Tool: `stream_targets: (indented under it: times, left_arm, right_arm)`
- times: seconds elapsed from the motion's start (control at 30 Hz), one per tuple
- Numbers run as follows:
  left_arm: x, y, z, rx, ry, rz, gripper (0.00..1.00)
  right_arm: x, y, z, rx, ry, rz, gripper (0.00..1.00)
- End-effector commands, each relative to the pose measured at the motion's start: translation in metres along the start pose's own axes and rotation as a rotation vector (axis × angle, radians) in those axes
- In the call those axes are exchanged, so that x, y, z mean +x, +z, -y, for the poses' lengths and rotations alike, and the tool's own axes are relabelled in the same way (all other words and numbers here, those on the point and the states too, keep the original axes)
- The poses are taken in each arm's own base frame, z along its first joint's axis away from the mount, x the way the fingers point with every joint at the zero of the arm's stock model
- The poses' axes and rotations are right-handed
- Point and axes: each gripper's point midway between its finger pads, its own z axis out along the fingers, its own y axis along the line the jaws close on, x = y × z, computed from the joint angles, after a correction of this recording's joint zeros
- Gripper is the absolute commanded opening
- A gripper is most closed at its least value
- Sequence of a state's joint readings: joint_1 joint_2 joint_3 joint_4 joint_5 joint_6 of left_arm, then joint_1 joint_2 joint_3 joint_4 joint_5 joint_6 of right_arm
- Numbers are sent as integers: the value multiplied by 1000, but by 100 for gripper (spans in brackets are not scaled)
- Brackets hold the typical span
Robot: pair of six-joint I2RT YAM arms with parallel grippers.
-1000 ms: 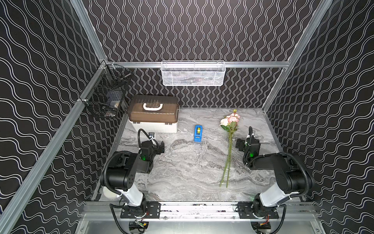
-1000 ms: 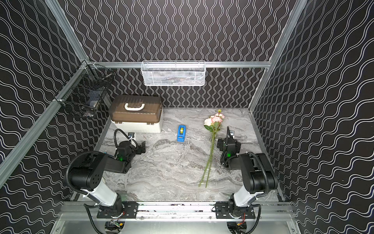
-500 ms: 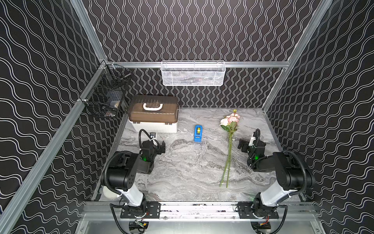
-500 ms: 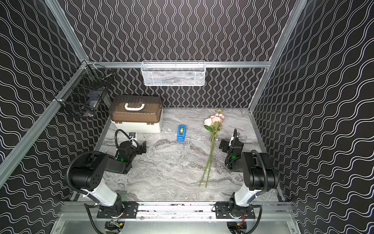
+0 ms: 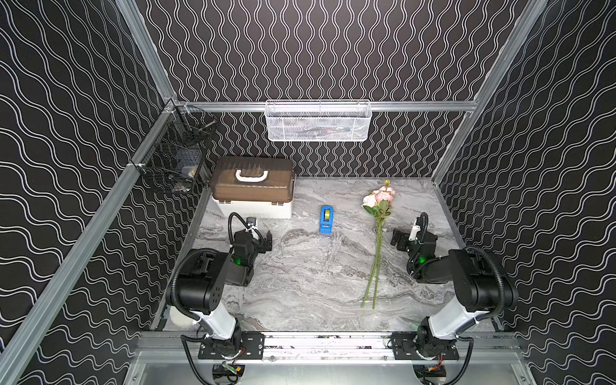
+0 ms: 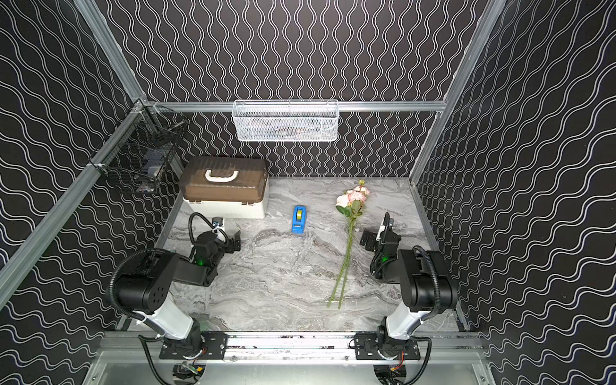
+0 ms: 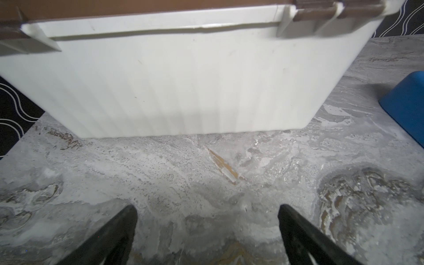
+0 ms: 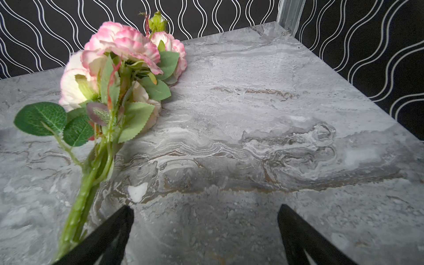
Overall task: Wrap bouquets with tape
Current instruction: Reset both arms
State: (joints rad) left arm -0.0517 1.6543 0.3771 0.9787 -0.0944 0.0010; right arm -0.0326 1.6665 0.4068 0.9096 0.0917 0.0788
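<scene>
Both arms (image 5: pixel 203 283) sit folded low, elbows drawn back – the left gripper (image 7: pixel 206 210) well to the left of the tape (image 5: pixel 326 218), the right gripper (image 8: pixel 205 207) well to its right – each with jaws spread wide, gripping nothing

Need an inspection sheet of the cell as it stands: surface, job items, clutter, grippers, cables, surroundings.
Surface: grey marble-pattern tabletop; a small brown scuff in front of the box.
Job's things: bouquet lying flat, blooms toward the back wall, no tape seen on the stems; blue tape dispenser mid-table, apart from it.
Clutter: white box with its brown lid shut, back left.
Grippers: left gripper jaws open, empty, facing the box; right gripper jaws open, empty, beside the stems.
Cables: black cables looped on both arms, none on the job's things.
Surroundings: white mesh basket on the back rail; black wire basket on the left rail; wavy-patterned walls.
</scene>
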Motion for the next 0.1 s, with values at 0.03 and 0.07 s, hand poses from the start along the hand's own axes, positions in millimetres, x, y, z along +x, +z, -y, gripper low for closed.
stream_targets:
  times: [0.03, 0.07]
  left_arm:
    - [-9, -1, -1, -5, 10, 37, 99]
    - [-9, -1, -1, -5, 10, 38, 99]
  right_arm:
    - [-10, 0, -3, -12, 8, 45, 99]
    - [-10, -1, -2, -7, 6, 42, 99]
